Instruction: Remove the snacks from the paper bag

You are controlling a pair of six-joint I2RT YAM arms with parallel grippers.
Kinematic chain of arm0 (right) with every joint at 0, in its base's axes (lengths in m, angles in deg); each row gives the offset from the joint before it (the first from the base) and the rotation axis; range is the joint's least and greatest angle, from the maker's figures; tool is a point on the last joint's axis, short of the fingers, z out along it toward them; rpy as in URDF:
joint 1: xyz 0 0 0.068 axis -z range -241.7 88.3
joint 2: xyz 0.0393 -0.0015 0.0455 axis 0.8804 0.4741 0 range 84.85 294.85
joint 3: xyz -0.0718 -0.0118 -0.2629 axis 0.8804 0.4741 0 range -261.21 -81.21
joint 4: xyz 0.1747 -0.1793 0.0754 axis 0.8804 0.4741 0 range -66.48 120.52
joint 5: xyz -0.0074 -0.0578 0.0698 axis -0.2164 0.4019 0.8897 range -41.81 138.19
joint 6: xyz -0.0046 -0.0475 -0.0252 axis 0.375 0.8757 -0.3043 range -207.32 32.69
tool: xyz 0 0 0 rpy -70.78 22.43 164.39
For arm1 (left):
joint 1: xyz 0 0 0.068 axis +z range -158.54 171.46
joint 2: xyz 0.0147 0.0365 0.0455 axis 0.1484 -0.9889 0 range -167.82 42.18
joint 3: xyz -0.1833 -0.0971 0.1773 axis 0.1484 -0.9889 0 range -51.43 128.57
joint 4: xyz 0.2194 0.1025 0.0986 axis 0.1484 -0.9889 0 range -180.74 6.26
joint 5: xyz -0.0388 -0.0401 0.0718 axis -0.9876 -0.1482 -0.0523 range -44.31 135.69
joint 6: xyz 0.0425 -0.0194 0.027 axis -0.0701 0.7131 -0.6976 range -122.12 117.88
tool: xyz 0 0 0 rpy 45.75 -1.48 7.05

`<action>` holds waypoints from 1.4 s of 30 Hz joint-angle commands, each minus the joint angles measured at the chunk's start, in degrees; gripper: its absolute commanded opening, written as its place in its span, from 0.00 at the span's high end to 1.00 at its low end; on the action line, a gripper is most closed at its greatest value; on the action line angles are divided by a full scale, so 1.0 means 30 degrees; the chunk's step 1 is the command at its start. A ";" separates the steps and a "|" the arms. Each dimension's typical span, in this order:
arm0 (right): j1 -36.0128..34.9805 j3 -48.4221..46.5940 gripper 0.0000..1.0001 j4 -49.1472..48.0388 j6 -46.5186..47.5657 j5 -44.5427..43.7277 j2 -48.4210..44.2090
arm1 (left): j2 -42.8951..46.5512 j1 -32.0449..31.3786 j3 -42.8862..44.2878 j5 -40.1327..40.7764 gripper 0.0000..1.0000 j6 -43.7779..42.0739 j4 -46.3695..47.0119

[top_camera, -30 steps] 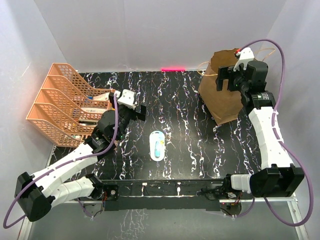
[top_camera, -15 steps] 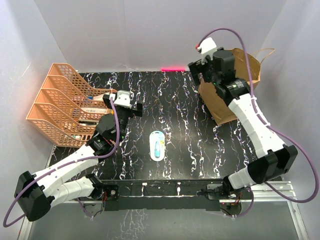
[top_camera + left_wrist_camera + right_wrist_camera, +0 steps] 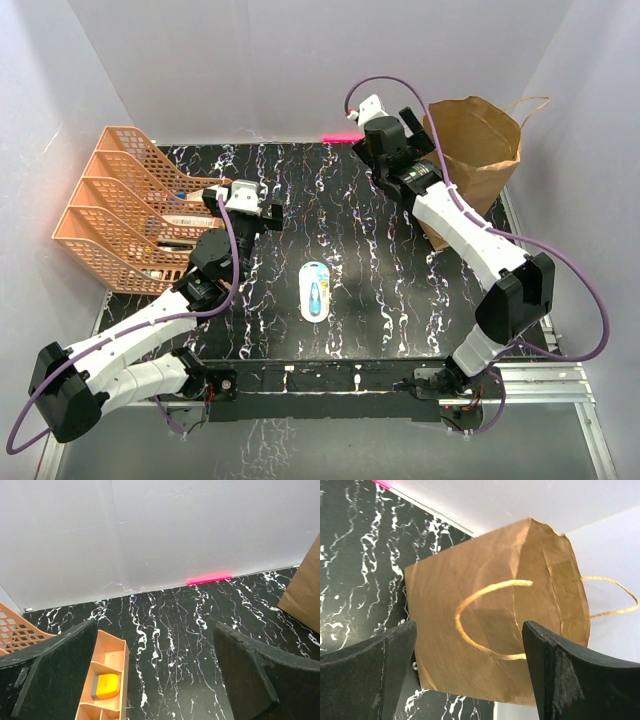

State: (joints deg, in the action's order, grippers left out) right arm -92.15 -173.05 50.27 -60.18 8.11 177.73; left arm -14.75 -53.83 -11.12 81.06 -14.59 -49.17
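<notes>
marbled table [image 3: 350, 200]: creased brown paper bag [image 3: 480, 130] ahead of my gaping right gripper [image 3: 468, 645], newly swung off it. left gripper [image 3: 155, 645] gapes too.

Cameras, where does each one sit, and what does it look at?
Top external: above and behind the arms, looking down on the table, orange trays and paper bag; left arm and right arm both show.
Left wrist: on the left arm, facing the back wall across the table; its open fingers frame the bottom.
Right wrist: on the right arm, facing the paper bag and its loop handle; its open fingers show below.
Shared: all three see the paper bag and pink strip.
</notes>
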 commanded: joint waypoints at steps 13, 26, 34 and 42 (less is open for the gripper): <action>-0.0108 -0.3633 0.92 0.1634 -0.3727 0.0999 -0.0014 | 0.0116 -0.0076 -0.0057 0.0556 0.02 -0.0239 0.1024; -0.2385 -0.8281 0.92 0.2597 -0.7507 0.6508 0.2179 | 0.0475 0.0254 0.0005 0.0778 0.02 -0.0270 0.0926; -0.4324 -1.1611 0.92 0.1740 -0.8827 0.7343 0.5266 | 0.1208 0.0978 0.0312 0.1052 0.02 0.0110 0.0241; -0.5014 -1.4720 0.92 -0.0309 -1.0683 0.9131 0.8033 | 0.2088 0.1439 0.0482 0.1640 0.02 0.0200 -0.0192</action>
State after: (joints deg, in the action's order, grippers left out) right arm -106.25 -212.30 59.40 -87.24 30.76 201.14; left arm -10.99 -50.21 -11.14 84.39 -14.88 -49.94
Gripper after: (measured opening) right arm 0.078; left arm 0.983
